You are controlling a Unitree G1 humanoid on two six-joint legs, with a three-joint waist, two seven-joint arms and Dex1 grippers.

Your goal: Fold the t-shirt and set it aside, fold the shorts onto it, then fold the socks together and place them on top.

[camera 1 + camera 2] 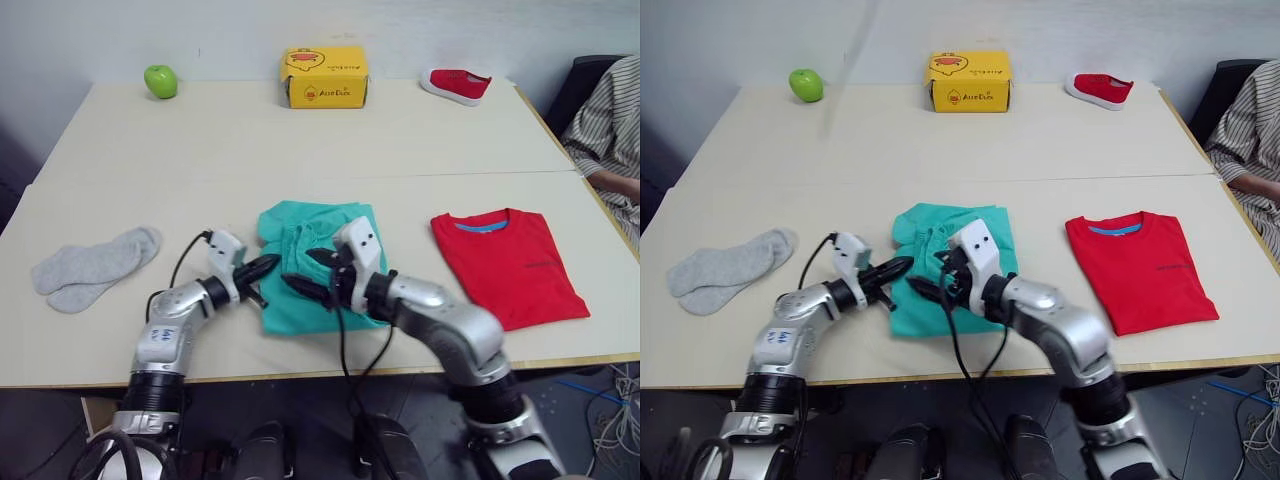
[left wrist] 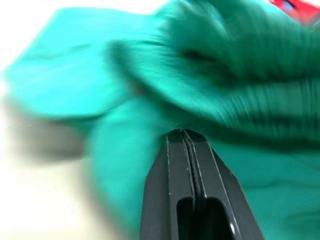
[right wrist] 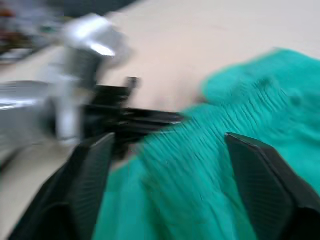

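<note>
The teal shorts [image 1: 300, 225] lie crumpled at the table's near middle. My left gripper [image 1: 262, 268] is shut, its tips touching the shorts' left edge; in the left wrist view the fingers [image 2: 172, 170] press together against the teal cloth, with no fabric visible between them. Just to its right, my right gripper [image 1: 308, 272] hovers open over the shorts' near left part, jaws wide apart. The red t-shirt [image 1: 510, 265] lies folded flat to the right. Both grey socks [image 1: 92, 267] lie side by side at the left.
Along the far edge of the table [image 1: 250, 140] sit a green apple [image 1: 160, 81], a yellow box [image 1: 324, 77] and a small red shoe [image 1: 455, 85]. A person in a striped sleeve [image 1: 610, 120] sits at the right edge.
</note>
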